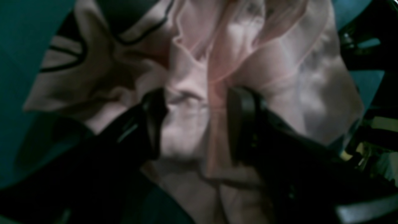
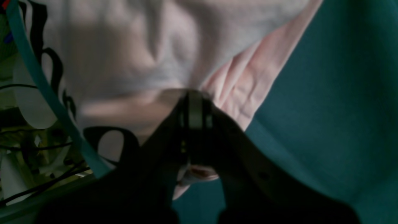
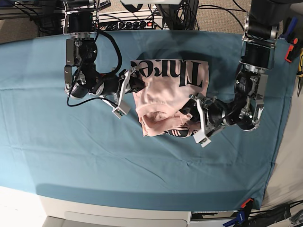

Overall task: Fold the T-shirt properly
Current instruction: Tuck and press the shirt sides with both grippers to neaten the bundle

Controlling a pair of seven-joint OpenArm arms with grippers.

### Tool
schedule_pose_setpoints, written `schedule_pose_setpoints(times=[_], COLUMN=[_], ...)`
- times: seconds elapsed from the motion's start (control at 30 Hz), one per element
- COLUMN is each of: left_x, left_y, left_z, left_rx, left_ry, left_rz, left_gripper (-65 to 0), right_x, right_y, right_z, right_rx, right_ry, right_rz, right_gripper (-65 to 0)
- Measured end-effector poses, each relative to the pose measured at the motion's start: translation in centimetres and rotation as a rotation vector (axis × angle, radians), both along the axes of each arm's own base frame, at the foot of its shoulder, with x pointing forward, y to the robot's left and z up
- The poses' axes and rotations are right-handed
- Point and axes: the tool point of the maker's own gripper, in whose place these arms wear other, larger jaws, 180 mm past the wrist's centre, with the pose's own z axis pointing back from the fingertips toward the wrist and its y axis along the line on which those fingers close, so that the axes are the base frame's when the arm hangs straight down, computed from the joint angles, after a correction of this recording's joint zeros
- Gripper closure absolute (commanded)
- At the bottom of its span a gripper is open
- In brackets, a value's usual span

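Observation:
The pale pink T-shirt (image 3: pixel 161 97) lies crumpled in the middle of the teal cloth, with black lettering (image 3: pixel 177 71) showing along its far edge. My right gripper (image 3: pixel 137 82) is at the shirt's left edge. In the right wrist view it (image 2: pixel 192 105) is shut on a pinch of the T-shirt (image 2: pixel 124 56). My left gripper (image 3: pixel 188 113) is at the shirt's near right corner. In the left wrist view it (image 1: pixel 196 121) stands open, its fingers (image 1: pixel 242 124) straddling a bunched ridge of the T-shirt (image 1: pixel 279 77).
The teal table cloth (image 3: pixel 71 151) covers the whole table. Cables and electronics (image 3: pixel 137 21) line the far edge. Tools (image 3: pixel 299 66) hang past the right edge. A clamp (image 3: pixel 241 215) holds the cloth at the front right corner.

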Motion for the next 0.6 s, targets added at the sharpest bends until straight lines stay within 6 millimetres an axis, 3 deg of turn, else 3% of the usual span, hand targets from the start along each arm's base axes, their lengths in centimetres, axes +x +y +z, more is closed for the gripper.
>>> schedule_pose_setpoints(times=[0.3, 0.6], left_x=[1.8, 3.0], left_y=[1.8, 0.2], left_z=[-2.0, -3.0], left_rx=[0.206, 0.397], left_ry=[-0.114, -0.252], left_rz=[0.045, 0.009], left_gripper=[-32.0, -32.0], right_x=[0.0, 0.0], right_y=[0.0, 0.0], right_z=[0.0, 0.0], right_rx=[0.000, 0.000], right_ry=[0.000, 0.000], right_rz=[0.000, 0.000], right_gripper=[0.0, 0.0])
